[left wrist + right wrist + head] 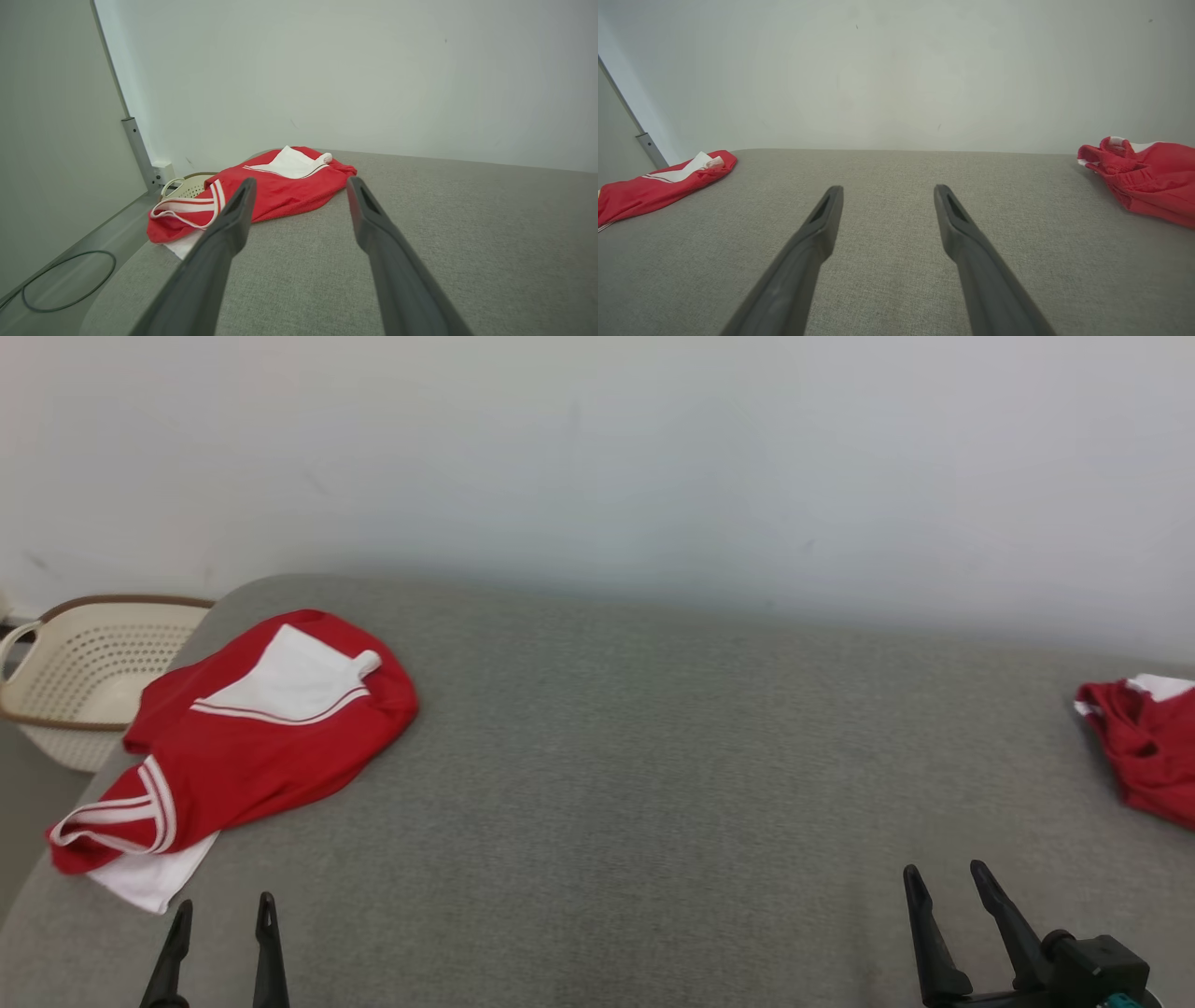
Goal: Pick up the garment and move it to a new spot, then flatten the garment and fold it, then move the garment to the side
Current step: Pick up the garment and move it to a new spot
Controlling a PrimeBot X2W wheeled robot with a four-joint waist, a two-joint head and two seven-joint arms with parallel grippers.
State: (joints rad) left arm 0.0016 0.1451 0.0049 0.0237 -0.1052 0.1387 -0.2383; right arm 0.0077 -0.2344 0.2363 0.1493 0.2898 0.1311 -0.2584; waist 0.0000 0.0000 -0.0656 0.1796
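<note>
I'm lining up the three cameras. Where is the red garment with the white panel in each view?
Head view: the red garment with the white panel is at the left, mid-height, with the cream basket to its left.
Left wrist view: left of centre, mid-height.
Right wrist view: at the far left edge.
Shared landmark: the grey fabric surface that it lies on, below the white wall.

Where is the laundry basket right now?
Head view, far left: the basket sits just off the left edge of the grey surface, right beside the crumpled red-and-white garment.
</note>
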